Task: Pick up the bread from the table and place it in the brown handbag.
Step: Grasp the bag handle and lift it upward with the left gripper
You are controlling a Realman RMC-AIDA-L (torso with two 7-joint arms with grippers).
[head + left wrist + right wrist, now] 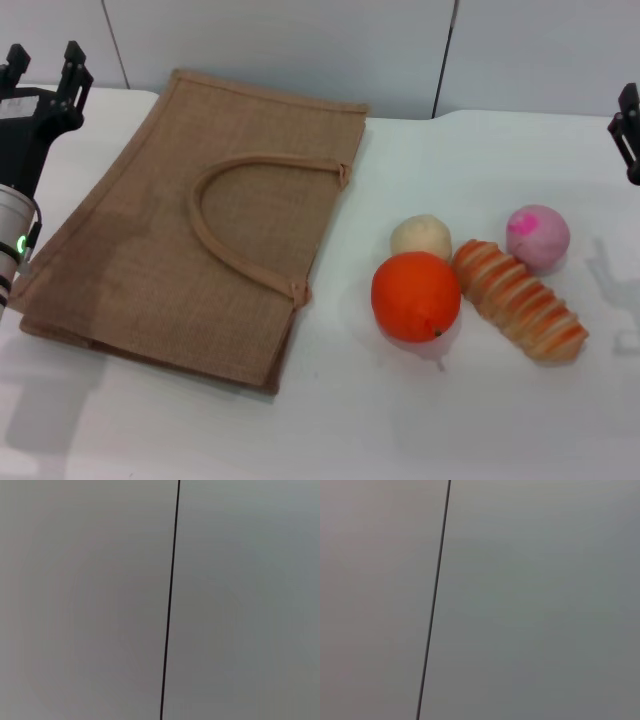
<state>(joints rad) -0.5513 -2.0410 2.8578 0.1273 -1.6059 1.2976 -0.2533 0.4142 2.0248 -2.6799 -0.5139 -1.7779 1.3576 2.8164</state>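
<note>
**Bread waiting, bag lying flat**

Our bread (520, 299) lies on the table (400, 430), touching the orange (416, 296), well apart from the brown handbag (190, 230). Our left gripper (45, 62) hangs spread and empty by the bag's far corner. Our right gripper (627, 130) is at the edge (we cannot tell its fingers). The bag is flat, so the bread may not slip in, and the orange could roll.

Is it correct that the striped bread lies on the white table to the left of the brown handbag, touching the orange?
Not quite. In the head view the bread lies on the table to the right of the brown handbag, not the left. It does touch the orange.
</note>
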